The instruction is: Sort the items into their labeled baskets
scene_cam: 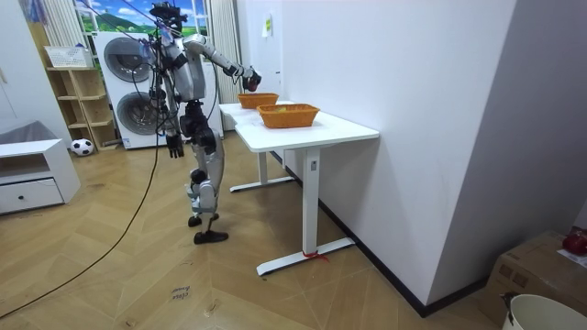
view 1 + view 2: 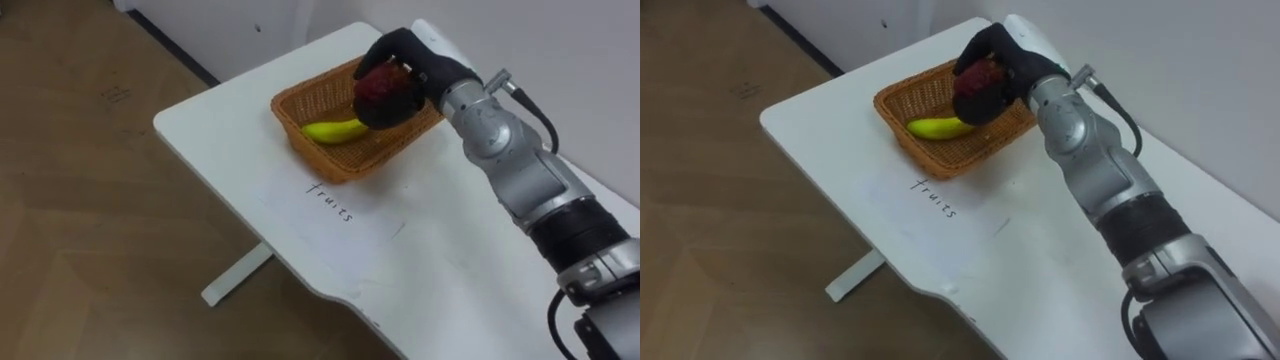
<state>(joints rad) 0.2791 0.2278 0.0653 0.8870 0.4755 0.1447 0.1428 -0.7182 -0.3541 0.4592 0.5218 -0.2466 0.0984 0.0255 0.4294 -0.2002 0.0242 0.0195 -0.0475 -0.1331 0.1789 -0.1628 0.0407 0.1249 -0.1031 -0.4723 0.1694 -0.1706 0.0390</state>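
Right hand (image 2: 425,62) was clamped round one dark-red fruit (image 2: 380,86); just below it, one banana (image 2: 335,130) lay in one basket (image 2: 290,106) on the tabletop (image 2: 240,170).

Eye views: from head, down, near basket (image 2: 340,160); room view: far, side-on, sharing basket.

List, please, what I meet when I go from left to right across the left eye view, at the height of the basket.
The wooden floor → white table → basket, at its left rim → banana lying in the basket → red fruit, held over the basket in the curled fingers of the right hand.
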